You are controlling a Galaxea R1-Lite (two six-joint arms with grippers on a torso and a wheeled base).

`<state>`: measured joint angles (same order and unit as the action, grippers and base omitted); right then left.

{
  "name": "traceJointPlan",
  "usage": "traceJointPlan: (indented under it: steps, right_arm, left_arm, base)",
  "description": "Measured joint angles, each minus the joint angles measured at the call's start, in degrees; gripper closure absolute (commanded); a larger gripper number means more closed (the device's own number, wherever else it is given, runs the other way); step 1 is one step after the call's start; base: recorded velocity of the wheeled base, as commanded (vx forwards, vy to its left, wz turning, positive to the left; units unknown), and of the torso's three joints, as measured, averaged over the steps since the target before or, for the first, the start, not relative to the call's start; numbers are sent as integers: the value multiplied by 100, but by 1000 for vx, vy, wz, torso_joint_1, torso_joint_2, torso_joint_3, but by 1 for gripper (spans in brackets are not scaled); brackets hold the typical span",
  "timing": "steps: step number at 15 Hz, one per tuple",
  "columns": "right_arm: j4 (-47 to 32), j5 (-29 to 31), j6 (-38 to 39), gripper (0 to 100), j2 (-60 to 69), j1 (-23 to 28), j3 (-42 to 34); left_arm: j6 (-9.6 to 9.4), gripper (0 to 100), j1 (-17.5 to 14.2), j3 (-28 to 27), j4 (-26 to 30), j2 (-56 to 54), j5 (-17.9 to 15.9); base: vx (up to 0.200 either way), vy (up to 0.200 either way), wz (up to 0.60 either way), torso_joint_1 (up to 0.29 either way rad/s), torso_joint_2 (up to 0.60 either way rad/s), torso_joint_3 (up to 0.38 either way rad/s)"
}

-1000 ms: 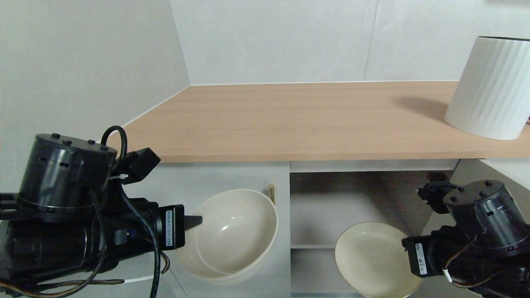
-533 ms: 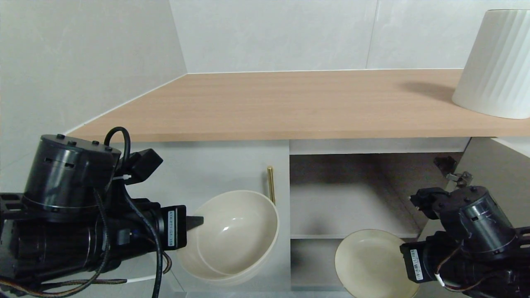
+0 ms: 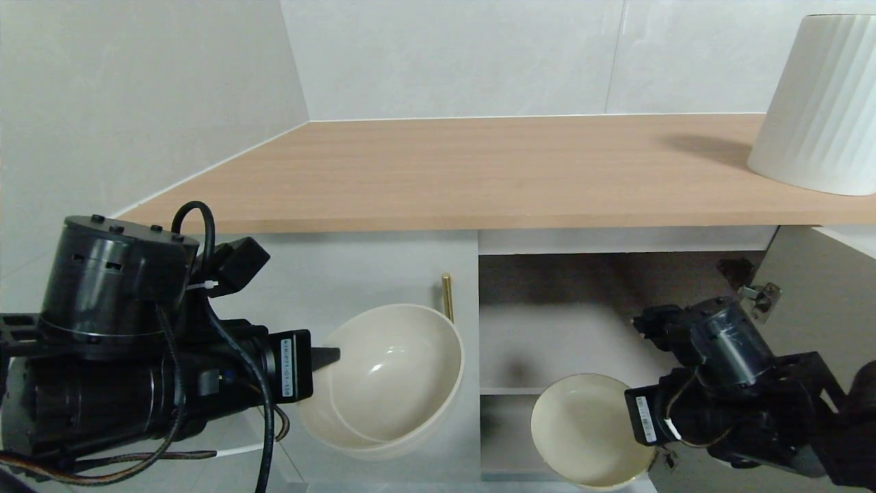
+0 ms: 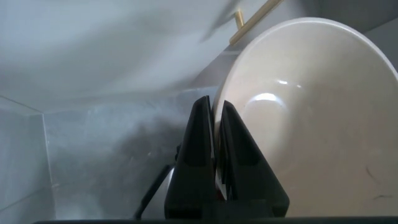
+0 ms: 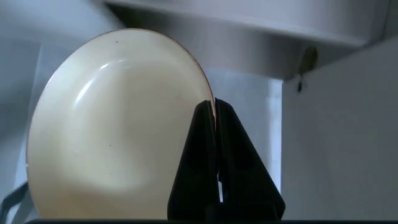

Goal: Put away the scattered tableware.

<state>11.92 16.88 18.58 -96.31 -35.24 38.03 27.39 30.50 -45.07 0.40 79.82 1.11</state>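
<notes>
Nearest, low on the left: the left gripper point(image 3: 330, 356) point(image 4: 214, 107) is seen pinched on the rim of a deep cream ceramic bowl point(image 3: 390, 380) point(image 4: 311, 124), with 1 finger inside the wall and 1 outside. The bowl is held in the air, tipped on its side with its opening turned up and toward the camera, in front of the closed left cabinet door point(image 3: 342, 274). A slim brass bar handle point(image 3: 447, 296) is seen just above the bowl's rim.

Low on the right: the right gripper point(image 3: 633, 414) point(image 5: 215, 107) is clamped on the edge of a shallow cream round plate point(image 3: 585, 428) point(image 5: 118, 118), 1 finger on each face. The plate is held on edge, its face turned toward the camera, at the mouth of the open grey cabinet compartment point(image 3: 568, 329), overlapping the front edge of the inner shelf point(image 3: 510, 391). Whether the plate is past the cabinet front cannot be told.

Behind: the right cabinet door point(image 3: 821, 294) is swung open, a metal hinge point(image 3: 759, 296) showing at its inner edge.

Above: a light wooden countertop point(image 3: 479, 171) is noted, with 1 white ribbed cylindrical vessel point(image 3: 821, 103) standing at its far right. White tiled wall point(image 3: 445, 61) at the back.
</notes>
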Motion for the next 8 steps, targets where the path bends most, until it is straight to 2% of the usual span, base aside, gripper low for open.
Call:
traceJointPlan:
  steps: [3,8]
  right_arm:
    - [1136,-68,-361,100,-957,302,243]
    - [2415,-49,-419,100,-2597,597,1009]
  left_arm:
    - [0,100,0,0,0,2,9]
    - [2,100,0,0,-5,7,11]
  base:
    - [0,0,0,0,0,0]
    - [0,0,0,0,0,0]
